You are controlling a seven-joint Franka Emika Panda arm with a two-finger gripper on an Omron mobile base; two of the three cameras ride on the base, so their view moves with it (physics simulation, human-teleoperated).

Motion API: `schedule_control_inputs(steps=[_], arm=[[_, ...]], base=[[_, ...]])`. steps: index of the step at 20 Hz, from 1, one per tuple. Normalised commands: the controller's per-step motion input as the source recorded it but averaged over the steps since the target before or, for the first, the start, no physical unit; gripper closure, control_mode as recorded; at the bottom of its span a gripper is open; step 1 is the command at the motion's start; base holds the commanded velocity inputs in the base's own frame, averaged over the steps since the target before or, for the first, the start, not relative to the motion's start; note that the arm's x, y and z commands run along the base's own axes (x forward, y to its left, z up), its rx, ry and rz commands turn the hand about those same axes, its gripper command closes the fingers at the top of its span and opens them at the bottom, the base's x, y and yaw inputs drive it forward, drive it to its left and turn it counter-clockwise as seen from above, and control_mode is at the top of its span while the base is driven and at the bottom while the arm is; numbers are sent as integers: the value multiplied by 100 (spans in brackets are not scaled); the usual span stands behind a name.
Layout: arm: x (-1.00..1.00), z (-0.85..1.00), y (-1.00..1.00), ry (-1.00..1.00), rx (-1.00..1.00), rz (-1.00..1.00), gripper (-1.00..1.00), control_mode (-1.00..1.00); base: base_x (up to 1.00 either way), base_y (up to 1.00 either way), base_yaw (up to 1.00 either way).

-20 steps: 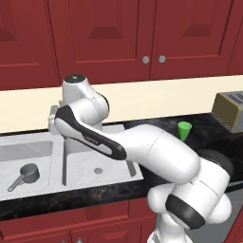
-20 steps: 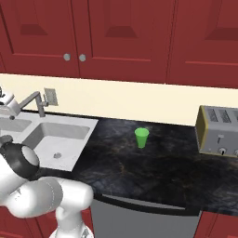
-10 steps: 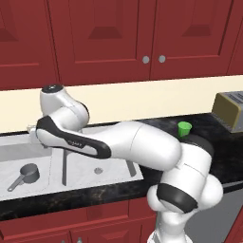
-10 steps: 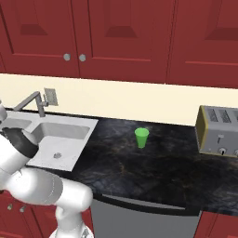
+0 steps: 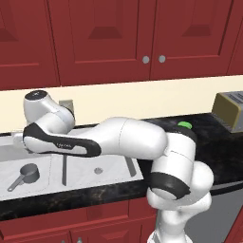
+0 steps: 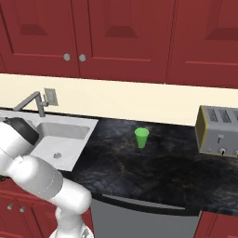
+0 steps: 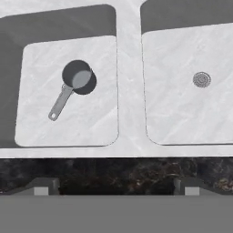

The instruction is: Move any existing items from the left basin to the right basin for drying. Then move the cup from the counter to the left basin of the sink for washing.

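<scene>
A small dark grey pot (image 7: 77,81) with a long straight handle lies on the floor of the left basin (image 7: 91,123), handle toward the front counter. It also shows at the left of the left base view as the pot (image 5: 26,174). My gripper (image 7: 116,189) hangs high over the sink's front edge, open wide, with nothing between its fingertips (image 7: 43,186). The right basin (image 7: 182,118) holds just its round drain. The green cup (image 6: 142,137) stands upright on the black counter (image 6: 153,172), well right of the sink. The arm half hides the cup (image 5: 184,126).
A grey tap (image 6: 32,100) rises behind the sink. A toaster (image 6: 218,130) stands at the counter's far right. Red cabinets hang above the cream backsplash. A narrow marbled divider (image 7: 129,91) separates the two basins.
The arm has swung leftward over the sink, toward the left basin. The gripper stays open. Pot and cup have not moved.
</scene>
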Motion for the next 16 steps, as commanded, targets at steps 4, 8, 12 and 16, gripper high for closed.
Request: schedule_control_inputs(steps=[4, 8, 12, 16], arm=[[5, -12, 43, 0, 0, -5, -100, -100], [6, -15, 38, 0, 0, -4, -100, -100], [15, -14, 34, 0, 0, -3, -100, -100], [27, -10, 23, 0, 0, -1, -100, -100]], base=[[0, 0, 0], [0, 0, 0], [0, 0, 0], [0, 0, 0]])
